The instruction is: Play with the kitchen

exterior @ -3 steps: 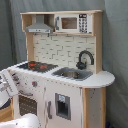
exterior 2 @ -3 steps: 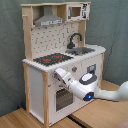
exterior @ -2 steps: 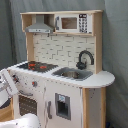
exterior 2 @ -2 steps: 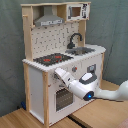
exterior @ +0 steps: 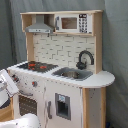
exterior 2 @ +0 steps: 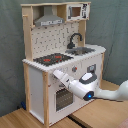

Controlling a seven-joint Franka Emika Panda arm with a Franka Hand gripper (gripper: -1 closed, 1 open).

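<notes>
The arm [exterior 2: 87, 89] reached toward the kitchen [exterior 2: 60, 65] front just below the hob [exterior 2: 52, 59], likely aiming for a knob, though the pincer's state could not be told.

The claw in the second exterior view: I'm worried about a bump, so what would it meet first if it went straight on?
Probably the kitchen, on its white front above the oven door; the claw looks close already, though depth is unclear.

A grey-green fabric backdrop [exterior 2: 112, 25] hangs behind the scene in both exterior views, showing soft vertical folds [exterior: 116, 60]. Below, in the second exterior view, light wooden tabletops meet at a dark seam.
</notes>
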